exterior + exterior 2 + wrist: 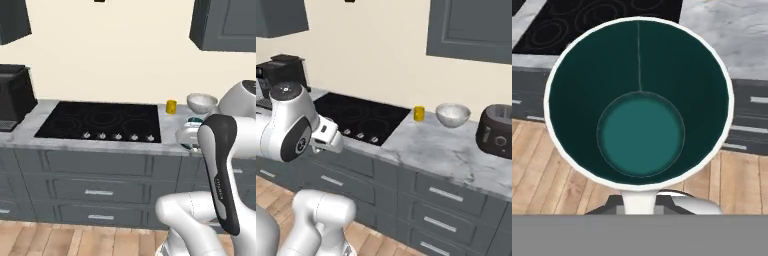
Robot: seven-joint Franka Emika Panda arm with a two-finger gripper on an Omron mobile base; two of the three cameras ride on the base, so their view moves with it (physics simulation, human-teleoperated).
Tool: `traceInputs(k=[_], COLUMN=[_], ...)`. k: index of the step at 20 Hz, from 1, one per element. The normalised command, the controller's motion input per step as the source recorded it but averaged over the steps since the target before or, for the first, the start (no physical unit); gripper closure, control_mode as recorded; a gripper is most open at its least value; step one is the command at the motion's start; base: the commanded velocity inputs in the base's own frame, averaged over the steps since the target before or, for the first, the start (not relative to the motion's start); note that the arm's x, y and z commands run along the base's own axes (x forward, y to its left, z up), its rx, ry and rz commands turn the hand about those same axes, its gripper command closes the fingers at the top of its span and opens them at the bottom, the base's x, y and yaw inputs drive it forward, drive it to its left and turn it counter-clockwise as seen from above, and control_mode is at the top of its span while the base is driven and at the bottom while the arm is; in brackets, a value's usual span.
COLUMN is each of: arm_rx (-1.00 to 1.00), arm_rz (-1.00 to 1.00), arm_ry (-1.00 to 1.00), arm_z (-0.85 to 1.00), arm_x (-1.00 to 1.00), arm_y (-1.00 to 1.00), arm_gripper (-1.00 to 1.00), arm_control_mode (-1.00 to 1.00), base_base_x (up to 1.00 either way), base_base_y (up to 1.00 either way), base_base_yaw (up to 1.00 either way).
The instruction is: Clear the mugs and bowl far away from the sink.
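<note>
glossy white arm [200,220], dark joint covers

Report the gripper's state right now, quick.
Gripper: shut on the pale grey-white mug with the teal inside, held out past the counter's front edge, over the wooden floor.

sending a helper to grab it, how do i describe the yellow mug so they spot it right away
Find the black stovetop set into the grey marble counter. Just past its right edge, near the back wall, stands the yellow mug, with a wide white marbled bowl next along on its right. The mug is the small plain yellow cylinder, far narrower than the bowl.
</note>
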Motion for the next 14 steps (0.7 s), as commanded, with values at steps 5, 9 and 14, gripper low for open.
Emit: traceInputs(k=[5,9,14], arm_rx=[0.00,0.00,0.00], arm_rz=[0.00,0.00,0.00], arm_ry=[0.00,0.00,0.00], arm_z=[0.00,0.00,0.00], arm_x=[0.00,0.00,0.00], arm_y=[0.00,0.00,0.00], arm_gripper=[1.00,1.00,1.00], arm_control_mode=[1.00,1.00,1.00], base_base_x=[0.59,0.71,0.73], base_base_y=[-0.04,0.00,0.01], base_base_yaw=[-0.68,-0.62,-0.33])
